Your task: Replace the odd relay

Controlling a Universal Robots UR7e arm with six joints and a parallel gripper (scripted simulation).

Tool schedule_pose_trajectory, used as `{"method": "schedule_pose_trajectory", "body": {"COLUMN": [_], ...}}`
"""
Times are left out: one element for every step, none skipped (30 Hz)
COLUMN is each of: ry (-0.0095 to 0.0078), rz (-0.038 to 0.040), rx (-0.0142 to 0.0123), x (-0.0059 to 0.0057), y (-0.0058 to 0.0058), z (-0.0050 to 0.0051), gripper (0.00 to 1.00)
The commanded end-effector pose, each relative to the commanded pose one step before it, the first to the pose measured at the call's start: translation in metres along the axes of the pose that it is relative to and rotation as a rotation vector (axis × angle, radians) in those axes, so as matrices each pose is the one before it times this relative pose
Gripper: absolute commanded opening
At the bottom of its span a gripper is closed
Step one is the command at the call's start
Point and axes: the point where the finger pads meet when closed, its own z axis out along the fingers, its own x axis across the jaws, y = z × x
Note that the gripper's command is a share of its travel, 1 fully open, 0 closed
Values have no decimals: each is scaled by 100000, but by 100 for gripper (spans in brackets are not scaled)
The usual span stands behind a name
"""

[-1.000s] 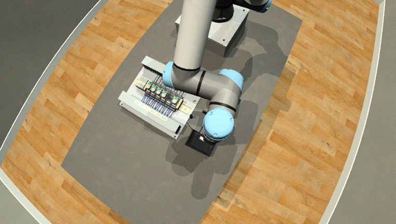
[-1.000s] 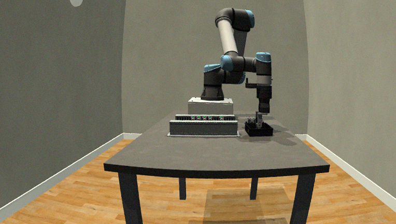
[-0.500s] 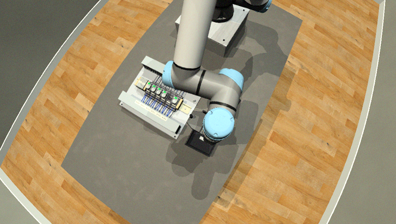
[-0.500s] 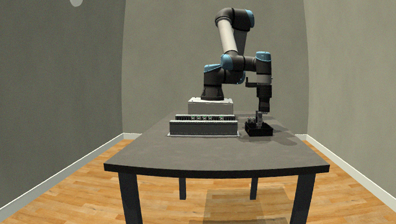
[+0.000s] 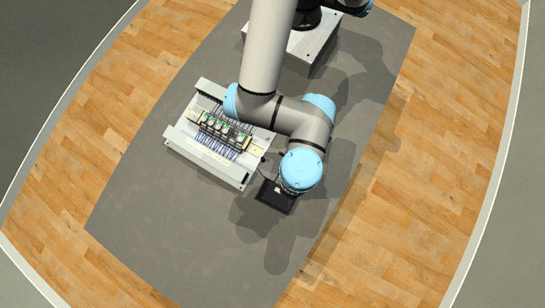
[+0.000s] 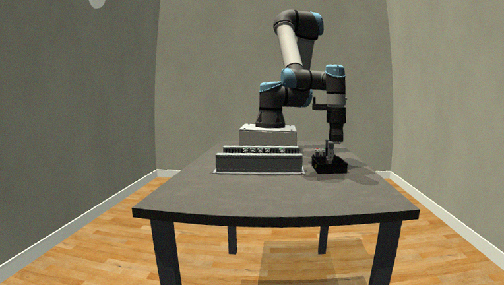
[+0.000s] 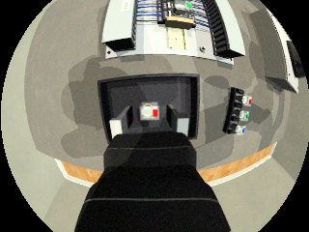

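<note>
My gripper [image 7: 149, 112] is open and hangs just above the black tray [image 7: 149, 108], its fingers wide apart. A relay with a red button [image 7: 150, 112] rests in the tray between the fingers, which do not grip it. In the exterior view the gripper [image 6: 329, 153] stands over the tray [image 6: 328, 165], to the right of the panel. On the panel, the row of relays with green buttons [image 5: 218, 124] has an empty socket [image 7: 178, 22] just before the last relay on the tray side. Three spare relays [image 7: 241, 112] stand to the right of the tray, with red, green and blue buttons.
The grey relay panel [image 5: 215, 141] with its wire ducts lies to the left of the tray [image 5: 274, 197]. The arm's pedestal [image 6: 267, 135] stands behind the panel. The table's edge runs below the tray in the wrist view.
</note>
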Motion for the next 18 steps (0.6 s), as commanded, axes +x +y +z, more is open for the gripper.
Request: {"method": "schedule_pose_trajectory", "body": {"ry": [-146, 0, 0, 0, 0, -7, 2, 2, 2, 2, 0, 0, 0, 0, 0, 0, 0, 0], "rz": [-2, 0, 0, 0, 0, 0, 0, 0, 0, 0, 0, 0, 0, 0, 0, 0, 0, 0], "rx": [-39, 0, 0, 0, 0, -1, 0, 0, 0, 0, 0, 0, 0, 0, 0, 0, 0, 0], "x": [-44, 0, 0, 0, 0, -2, 1, 1, 1, 1, 0, 0, 0, 0, 0, 0, 0, 0], "y": [12, 0, 0, 0, 0, 1, 0, 0, 0, 0, 0, 0, 0, 0, 0, 0, 0, 0], "z": [-94, 0, 0, 0, 0, -76, -80, -80, -80, -80, 0, 0, 0, 0, 0, 0, 0, 0], "gripper": [100, 100, 100, 100, 100, 100, 100, 100, 100, 100, 100, 100, 100, 100, 100, 100, 100, 100]}}
